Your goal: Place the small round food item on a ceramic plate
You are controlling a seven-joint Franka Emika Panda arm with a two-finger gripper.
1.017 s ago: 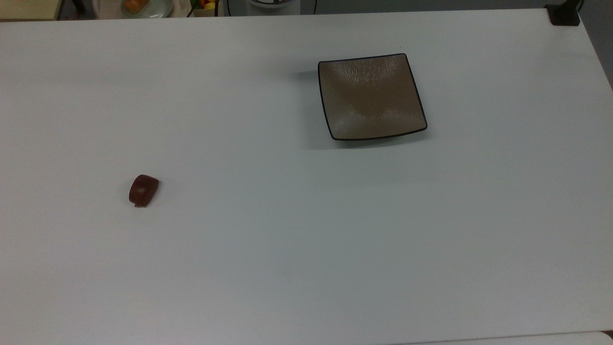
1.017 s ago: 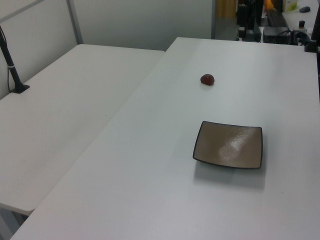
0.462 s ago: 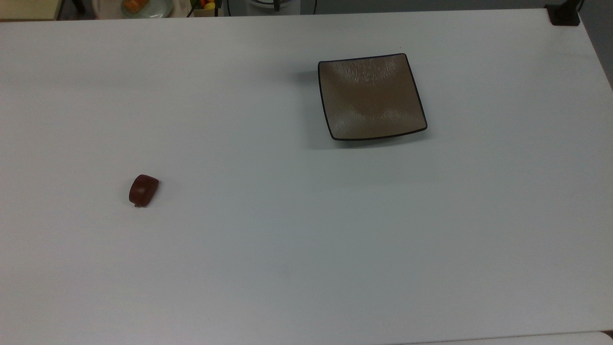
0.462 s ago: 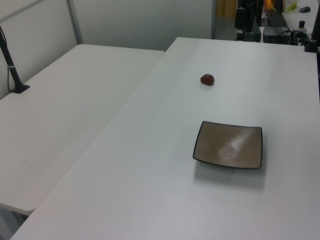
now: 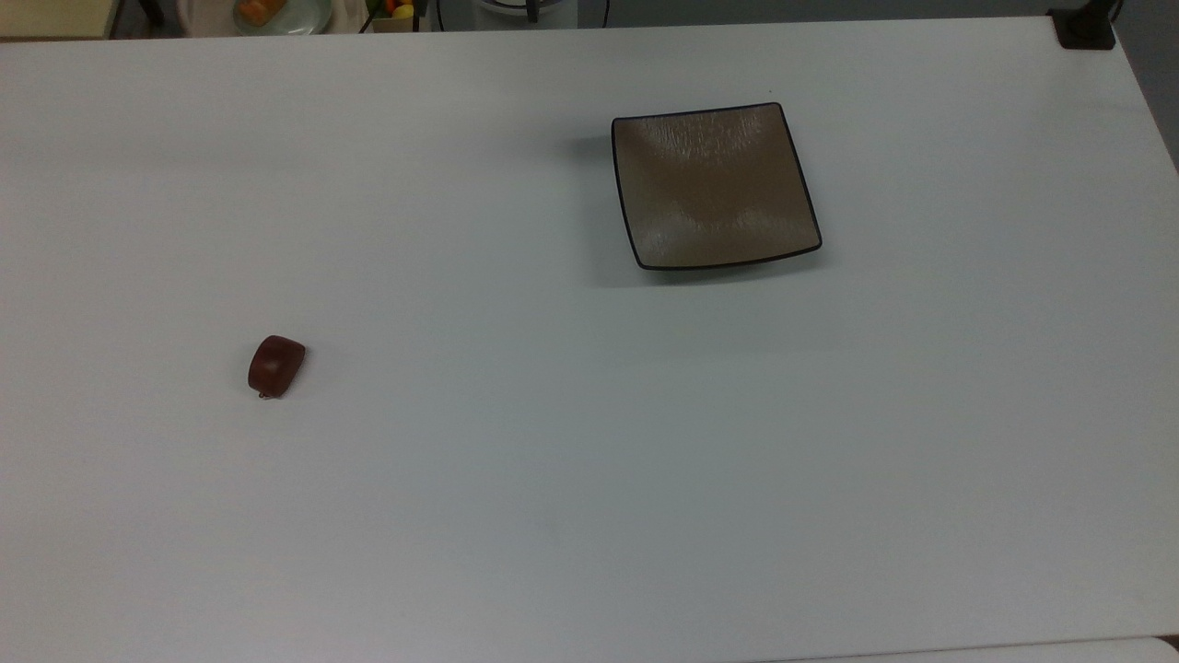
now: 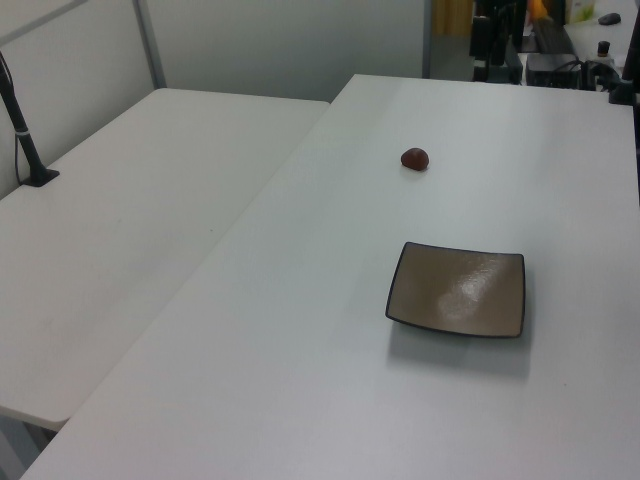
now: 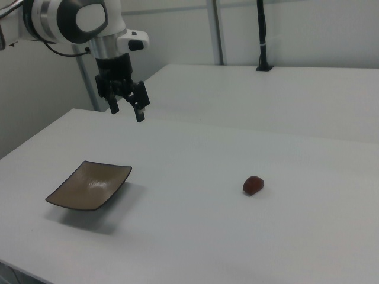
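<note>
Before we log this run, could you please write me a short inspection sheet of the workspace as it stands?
Surface: white table, bare apart from the two task things.
Job's things: small round food item lies on the table, well apart from the ceramic plate, which holds nothing.
Clutter: nothing seen on the work table.
Hand: the hand hangs in the air above the table's far edge in the right view, fingers open, holding nothing.
Cables: a black cable runs up a post on the neighbouring table.
Surroundings: a second white table adjoins; a bowl with food sits beyond the top view's upper edge.
</note>
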